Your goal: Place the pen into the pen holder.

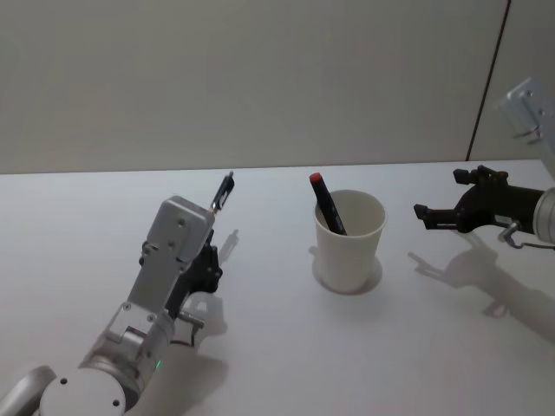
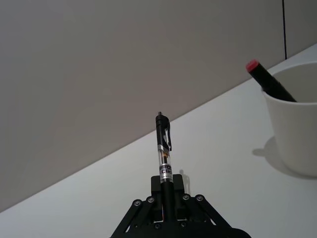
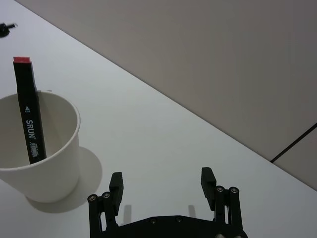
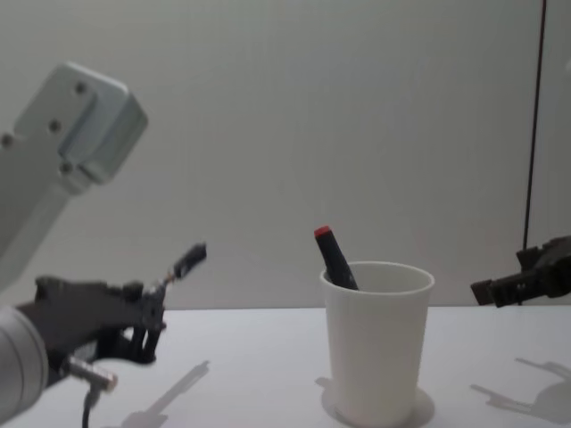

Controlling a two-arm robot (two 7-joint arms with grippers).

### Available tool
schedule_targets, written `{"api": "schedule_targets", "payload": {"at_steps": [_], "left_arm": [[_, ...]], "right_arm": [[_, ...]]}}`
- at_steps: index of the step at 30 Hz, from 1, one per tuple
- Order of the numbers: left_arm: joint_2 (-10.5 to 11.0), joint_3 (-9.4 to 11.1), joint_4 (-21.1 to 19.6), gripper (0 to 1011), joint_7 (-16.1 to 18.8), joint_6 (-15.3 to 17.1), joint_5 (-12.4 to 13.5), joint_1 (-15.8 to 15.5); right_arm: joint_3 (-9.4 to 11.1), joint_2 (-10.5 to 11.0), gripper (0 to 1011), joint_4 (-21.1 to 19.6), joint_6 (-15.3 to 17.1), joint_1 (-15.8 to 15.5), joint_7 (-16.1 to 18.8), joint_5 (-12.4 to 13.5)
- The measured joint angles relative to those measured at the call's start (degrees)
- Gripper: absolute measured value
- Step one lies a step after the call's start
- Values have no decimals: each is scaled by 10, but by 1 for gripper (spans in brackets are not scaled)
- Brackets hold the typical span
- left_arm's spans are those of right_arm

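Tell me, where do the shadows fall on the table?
Head view: the right gripper throws a soft grey shadow on the white table, on the near side of it. Chest view: the pen held in the left gripper leaves a faint slanted shadow below it. Right wrist view: the pen holder has a shadow pooled round its base.

One white table (image 1: 286, 347): one pen holder (image 1: 349, 243), one red-capped marker (image 1: 328, 204), one pen (image 2: 165, 153), one left gripper (image 2: 168, 192), one right gripper (image 3: 162, 177).

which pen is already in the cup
The red-capped marker, leaning inside the cup. The other, a black clip pen, is held in the left gripper, away from the cup.
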State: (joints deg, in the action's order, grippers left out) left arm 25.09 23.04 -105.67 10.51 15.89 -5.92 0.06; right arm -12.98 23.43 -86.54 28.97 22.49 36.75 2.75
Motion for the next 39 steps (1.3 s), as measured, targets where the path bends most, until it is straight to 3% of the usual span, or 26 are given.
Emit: {"api": "schedule_targets", "payload": {"at_steps": [11,28,39], "left_arm": [[-6,-8,-5,138,1,-71,36,-11],[-39,-13,13,138,-47,-213,93,-58],[-76,-11,48,138,-100,-307,107,-108]], "right_arm": [[0,0,1000,0,0,0,0,0],[20,15,1000,-5,-12,13,-14,16],[46,30,1000,-9,-21,28,-16,61]]}}
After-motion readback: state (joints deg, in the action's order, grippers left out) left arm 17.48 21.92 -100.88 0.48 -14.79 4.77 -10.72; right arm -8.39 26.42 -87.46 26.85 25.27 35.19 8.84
